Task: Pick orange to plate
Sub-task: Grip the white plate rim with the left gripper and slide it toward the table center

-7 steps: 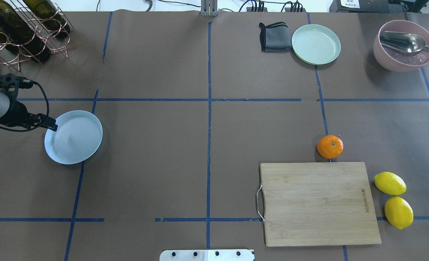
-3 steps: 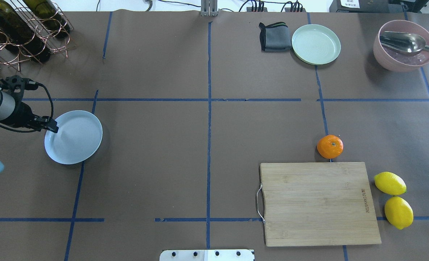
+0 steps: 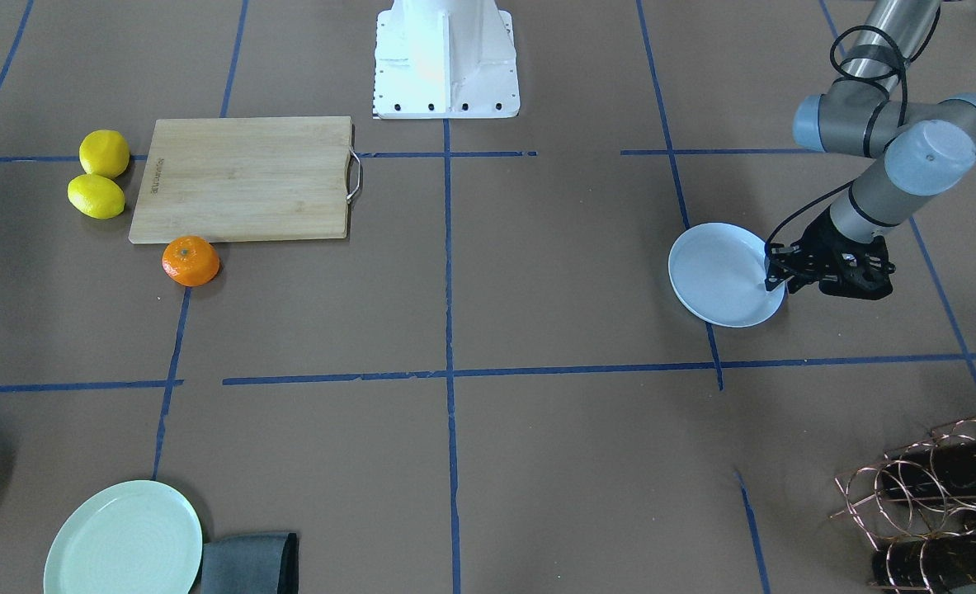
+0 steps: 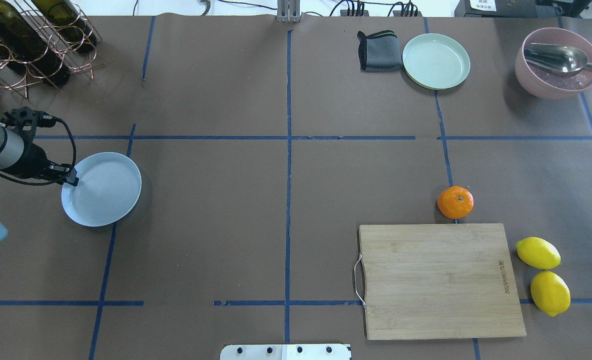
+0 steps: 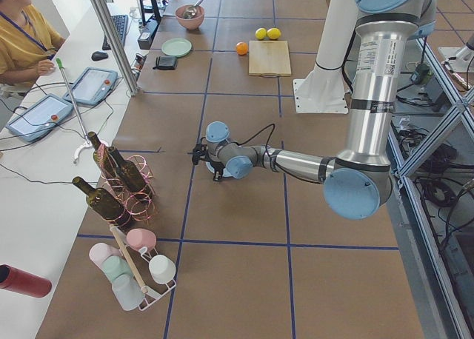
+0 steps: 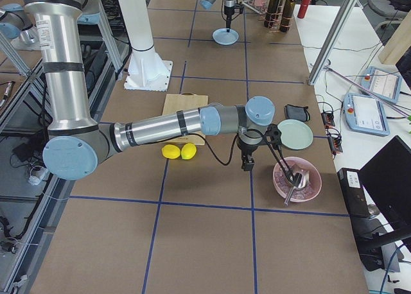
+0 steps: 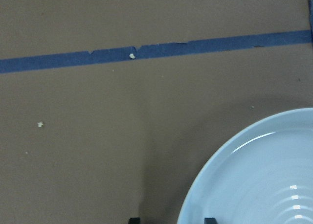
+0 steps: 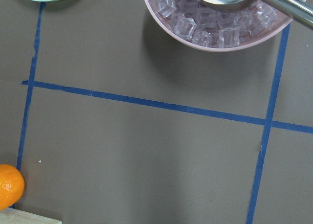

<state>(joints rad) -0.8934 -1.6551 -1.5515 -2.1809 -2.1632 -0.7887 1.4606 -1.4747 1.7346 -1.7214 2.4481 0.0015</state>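
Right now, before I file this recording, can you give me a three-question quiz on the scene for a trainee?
1. True or false: the orange lies on the white plate.
2. Which gripper is at the white plate's rim? A) the left gripper B) the right gripper C) neither
3. Short answer: which object is the orange closest to?

Key
1. False. The white plate has nothing on it.
2. A.
3. The cutting board. The orange sits just off its far edge.
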